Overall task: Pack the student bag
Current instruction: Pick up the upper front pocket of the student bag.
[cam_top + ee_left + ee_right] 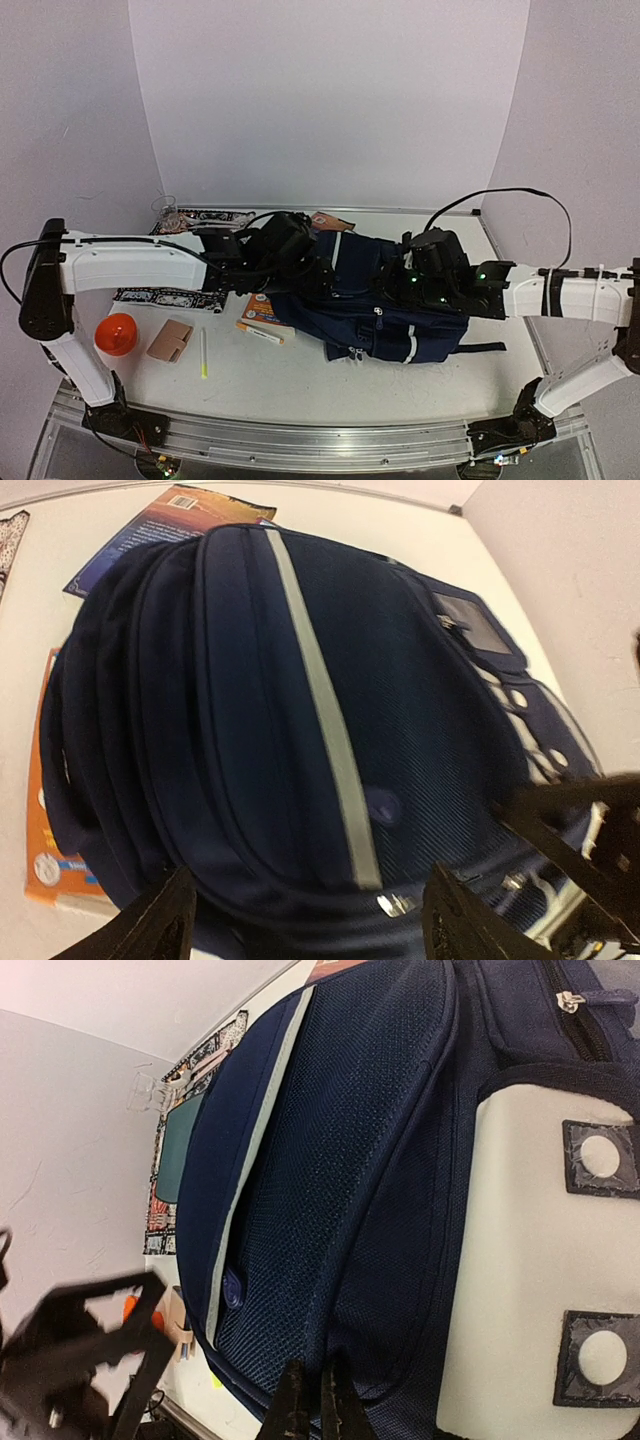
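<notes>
Held left gripper (310,935) splayed open and empty over the student bag (385,305), lying between both arms partly over an orange book (262,308), with right gripper (315,1410) pinched shut against its side; risked shoving bag and book askew if lowered carelessly.

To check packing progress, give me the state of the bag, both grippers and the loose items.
student bag: lying on the table, no compartment seen open
left gripper: open, above the bag
right gripper: shut, tips at the bag's fabric
orange book: closed, partly under the bag
tan pouch: lying flat, outside the bag
yellow pen: lying loose, outside the bag
</notes>
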You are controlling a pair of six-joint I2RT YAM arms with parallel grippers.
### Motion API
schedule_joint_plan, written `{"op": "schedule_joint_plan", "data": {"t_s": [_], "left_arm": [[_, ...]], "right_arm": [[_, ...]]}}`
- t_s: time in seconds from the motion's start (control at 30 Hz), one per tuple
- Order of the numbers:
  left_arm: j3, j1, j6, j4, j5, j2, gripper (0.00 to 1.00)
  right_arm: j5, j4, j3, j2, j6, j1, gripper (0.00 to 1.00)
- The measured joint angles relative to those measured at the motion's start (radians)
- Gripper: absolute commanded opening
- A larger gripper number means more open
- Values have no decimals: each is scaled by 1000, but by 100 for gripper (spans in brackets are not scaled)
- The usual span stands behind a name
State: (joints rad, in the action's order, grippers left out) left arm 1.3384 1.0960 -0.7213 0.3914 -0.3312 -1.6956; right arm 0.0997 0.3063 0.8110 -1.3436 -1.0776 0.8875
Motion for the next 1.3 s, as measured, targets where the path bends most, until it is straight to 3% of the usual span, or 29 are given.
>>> {"op": "schedule_joint_plan", "data": {"t_s": [0.17,0.4,0.53,0.87,1.3], "left_arm": [[-40,76,-92,-1,-40,47,70],[-25,104,-151,-23,-58,-25,56],[-9,103,-165,-25,-88,-69,57],[33,109,-170,-25,-93,-117,73],[81,146,-135,11,-242,-179,69]], "right_arm": [[2,13,26,-32,1,6,0],[7,19,40,-59,0,19,0],[17,22,40,-66,0,28,0],[38,21,44,-74,0,30,0],[53,7,51,-81,-1,31,0]]}}
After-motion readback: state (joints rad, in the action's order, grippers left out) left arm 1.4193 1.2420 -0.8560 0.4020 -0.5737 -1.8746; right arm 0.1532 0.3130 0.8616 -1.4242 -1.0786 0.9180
